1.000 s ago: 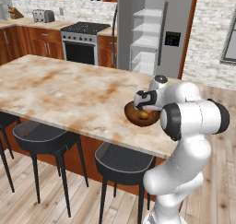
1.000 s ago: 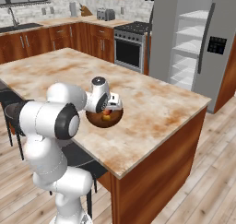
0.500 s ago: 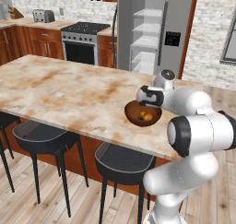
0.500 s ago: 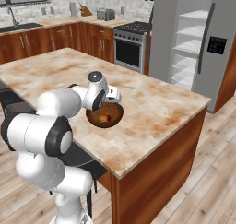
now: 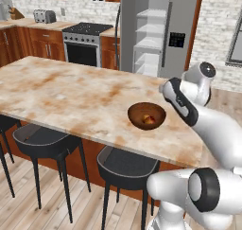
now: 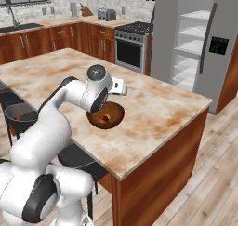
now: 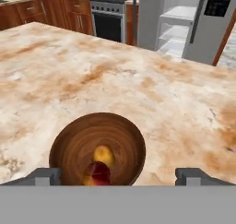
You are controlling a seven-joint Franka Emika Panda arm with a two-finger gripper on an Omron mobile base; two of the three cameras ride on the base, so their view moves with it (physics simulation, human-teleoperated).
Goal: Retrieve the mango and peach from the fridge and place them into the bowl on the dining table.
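Dark-brown wood is the material of the bowl (image 7: 97,149), which sits close below the tool (image 7: 118,176) in the hand view. The two finger tips (image 7: 44,175) stand far apart, one at each side of the bowl, and nothing is between them, so the tool is wide open and holds nothing. Inside the bowl lie two fruits that touch each other: a red and yellow fruit (image 7: 96,173) nearer to the tool and a yellow fruit (image 7: 104,155) just behind it. The bowl rests on the beige, rust-veined marble bench (image 5: 71,94), near the long edge where the black stools (image 5: 40,140) stand. In the right base view the tool (image 6: 118,88) is above the far rim of the bowl (image 6: 106,116). Beyond the bench there is a steel oven (image 5: 85,50) between the wooden cabinets. Nearer than the oven is the grey fridge (image 5: 177,32); one door is open and the white shelves (image 5: 150,42) inside are visible.
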